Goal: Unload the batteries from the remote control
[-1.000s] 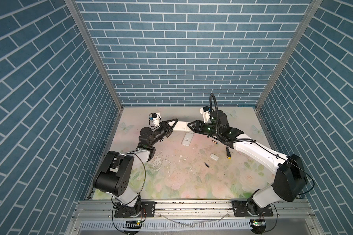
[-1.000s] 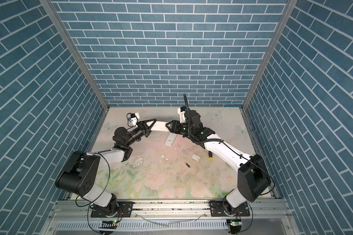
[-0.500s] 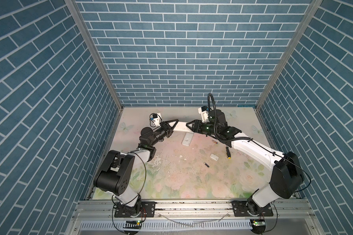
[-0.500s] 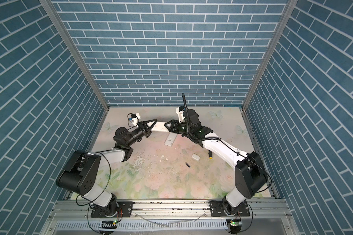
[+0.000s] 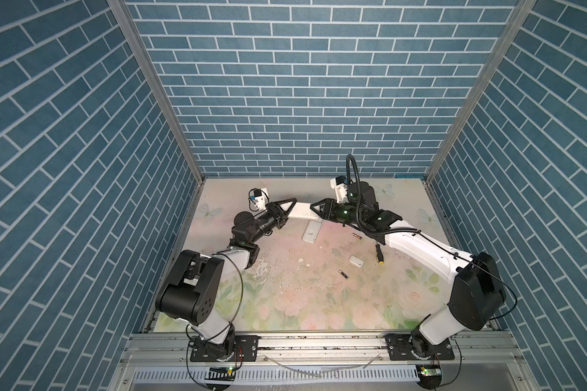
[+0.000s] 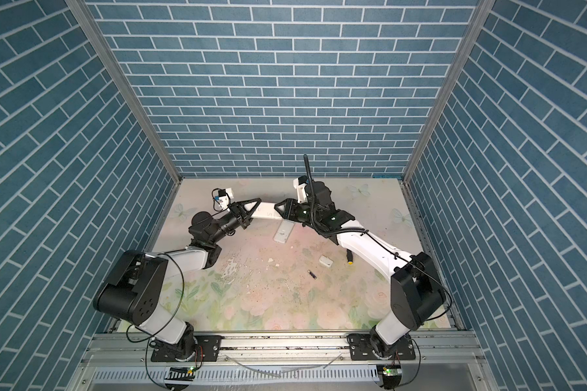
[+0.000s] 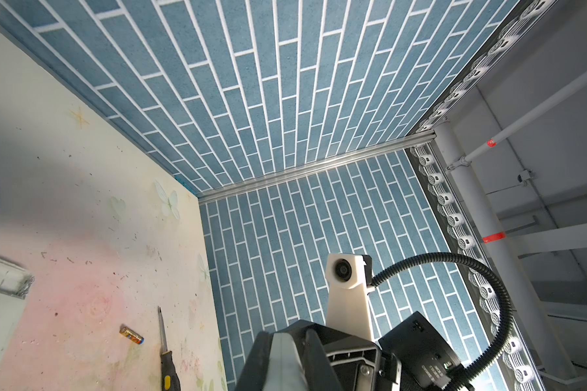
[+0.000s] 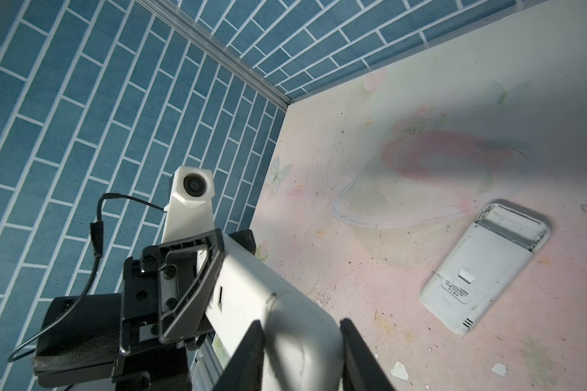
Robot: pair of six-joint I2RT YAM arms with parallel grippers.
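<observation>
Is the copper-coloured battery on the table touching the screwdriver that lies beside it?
Apart. The left wrist view shows a clear strip of bare table between the copper battery and the screwdriver.

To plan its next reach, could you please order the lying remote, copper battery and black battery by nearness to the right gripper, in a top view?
1. Lying remote, beside the right gripper.
2. Copper battery, farther right.
3. Black battery, toward the front.

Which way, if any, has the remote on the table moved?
No. The remote on the table sits equally near the back wall as before.
</observation>
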